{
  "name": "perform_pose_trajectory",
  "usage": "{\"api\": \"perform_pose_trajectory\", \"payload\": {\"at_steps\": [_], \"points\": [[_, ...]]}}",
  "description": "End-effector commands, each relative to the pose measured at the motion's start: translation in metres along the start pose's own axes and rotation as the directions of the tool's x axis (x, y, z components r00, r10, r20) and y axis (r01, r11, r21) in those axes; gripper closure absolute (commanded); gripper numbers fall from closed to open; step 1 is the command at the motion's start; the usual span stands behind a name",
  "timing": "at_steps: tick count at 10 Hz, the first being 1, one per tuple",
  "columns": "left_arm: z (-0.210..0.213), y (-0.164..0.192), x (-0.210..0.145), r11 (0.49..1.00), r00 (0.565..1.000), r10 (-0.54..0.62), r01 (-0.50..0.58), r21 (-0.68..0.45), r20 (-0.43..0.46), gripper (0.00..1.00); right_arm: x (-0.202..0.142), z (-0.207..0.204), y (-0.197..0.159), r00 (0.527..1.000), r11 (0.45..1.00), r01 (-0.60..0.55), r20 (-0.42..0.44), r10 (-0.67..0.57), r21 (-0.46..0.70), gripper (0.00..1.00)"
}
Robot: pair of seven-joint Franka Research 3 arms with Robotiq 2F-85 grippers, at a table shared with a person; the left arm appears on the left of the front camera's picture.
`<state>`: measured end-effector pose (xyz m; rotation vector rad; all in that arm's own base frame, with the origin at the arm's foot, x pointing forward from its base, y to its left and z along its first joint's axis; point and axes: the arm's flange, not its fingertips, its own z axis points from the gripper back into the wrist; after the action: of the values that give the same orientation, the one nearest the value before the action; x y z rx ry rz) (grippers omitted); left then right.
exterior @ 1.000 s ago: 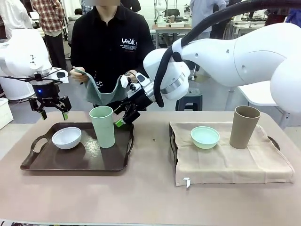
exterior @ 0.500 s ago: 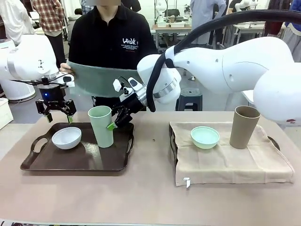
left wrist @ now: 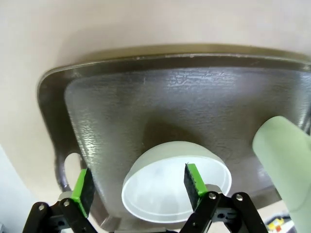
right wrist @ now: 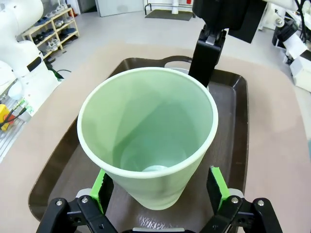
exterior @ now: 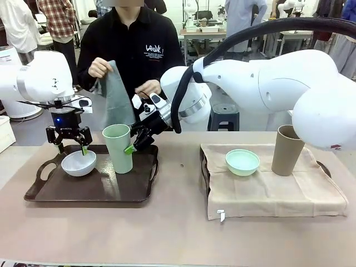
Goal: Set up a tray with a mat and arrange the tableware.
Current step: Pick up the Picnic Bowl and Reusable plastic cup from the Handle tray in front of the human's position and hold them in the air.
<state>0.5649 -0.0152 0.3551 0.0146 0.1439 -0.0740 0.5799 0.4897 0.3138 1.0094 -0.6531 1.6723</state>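
On the dark left tray (exterior: 41,192) stand a white bowl (exterior: 78,162) and a mint green cup (exterior: 118,148). My left gripper (exterior: 69,146) hangs open just over the bowl (left wrist: 175,187); in the left wrist view its gripper (left wrist: 138,187) has one green pad above the bowl's inside and one outside the rim. My right gripper (exterior: 135,143) is open, and its fingers (right wrist: 217,188) stand on both sides of the mint cup (right wrist: 148,131). The person holds up a grey-green mat (exterior: 114,94). A mint bowl (exterior: 242,162) and a taupe cup (exterior: 289,150) rest on the beige mat (exterior: 267,194).
The beige mat covers a second tray (exterior: 204,167) at the right. The person stands at the far edge behind the left tray, both hands raised. Bare tabletop lies between the trays and along the front edge.
My right gripper has moved left, still open, around the mint cup, which shifted slightly left. My left gripper has come down to the white bowl. The person gathered the spread mat upright.
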Motion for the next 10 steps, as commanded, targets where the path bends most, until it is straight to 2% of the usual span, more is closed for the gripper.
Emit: {"api": "perform_pose_trajectory", "payload": {"at_steps": [1,6,10], "points": [[0.002,0.0,0.008,1.0,0.998,-0.019,0.019,-0.01,-0.053,0.04,0.001,-0.006,-0.017,0.999,0.999,0.041,-0.006,-0.041,0.035,0.0],[-0.013,0.005,-0.004,0.999,0.996,-0.035,0.032,-0.033,-0.081,0.04,-0.01,-0.035,-0.033,0.997,0.992,0.074,0.01,-0.075,0.098,0.0],[-0.018,0.002,-0.007,0.998,0.995,-0.05,0.046,-0.053,-0.082,0.04,-0.008,-0.046,-0.038,0.999,0.995,0.032,0.008,-0.033,0.098,0.0]]}}
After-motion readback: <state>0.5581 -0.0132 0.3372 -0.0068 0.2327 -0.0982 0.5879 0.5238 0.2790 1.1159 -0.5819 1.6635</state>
